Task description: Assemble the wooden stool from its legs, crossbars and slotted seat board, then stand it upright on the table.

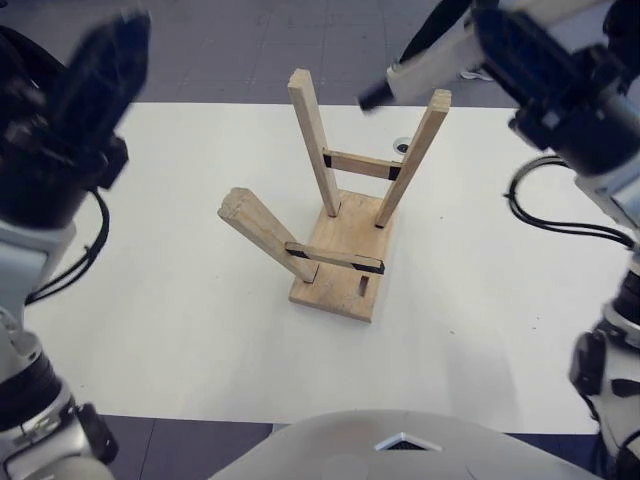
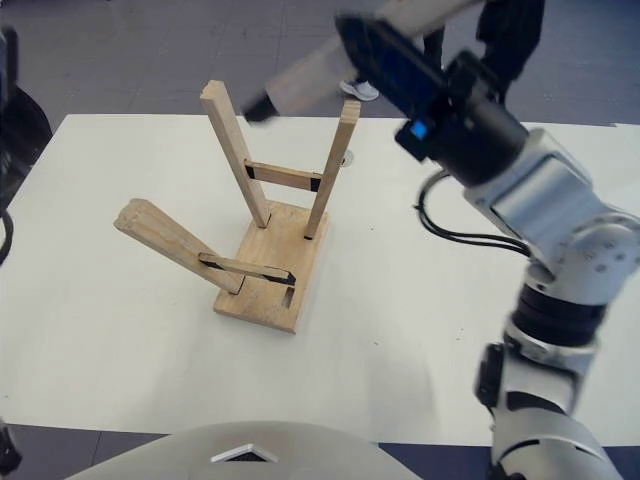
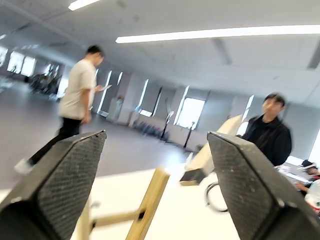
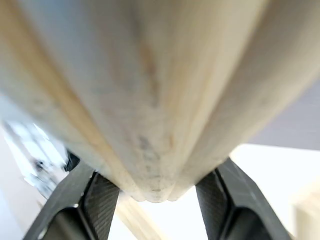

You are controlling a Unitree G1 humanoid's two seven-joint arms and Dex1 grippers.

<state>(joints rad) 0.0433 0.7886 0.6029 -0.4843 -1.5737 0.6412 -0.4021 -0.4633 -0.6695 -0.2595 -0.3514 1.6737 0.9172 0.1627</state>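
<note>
The slotted seat board (image 1: 346, 238) lies flat on the white table (image 1: 150, 300). Two legs (image 1: 313, 140) (image 1: 415, 155) stand upright in its far end, joined by a crossbar (image 1: 362, 164). A third leg (image 1: 262, 232) leans out to the left from the near end, and a second crossbar (image 1: 335, 259) runs from it across the board. My right gripper (image 2: 385, 50) is high above the far side of the stool, shut on a fourth leg (image 2: 310, 72), whose dark tip points left. Its fingers (image 4: 100, 200) clamp that leg (image 4: 150, 90). My left gripper (image 3: 155, 190) is raised at the left, open and holding nothing.
A small round metal fitting (image 1: 402, 146) sits in the table just behind the right upright leg. Black cables (image 1: 550, 215) hang over the table's right side. Bare table surface lies left, right and in front of the stool.
</note>
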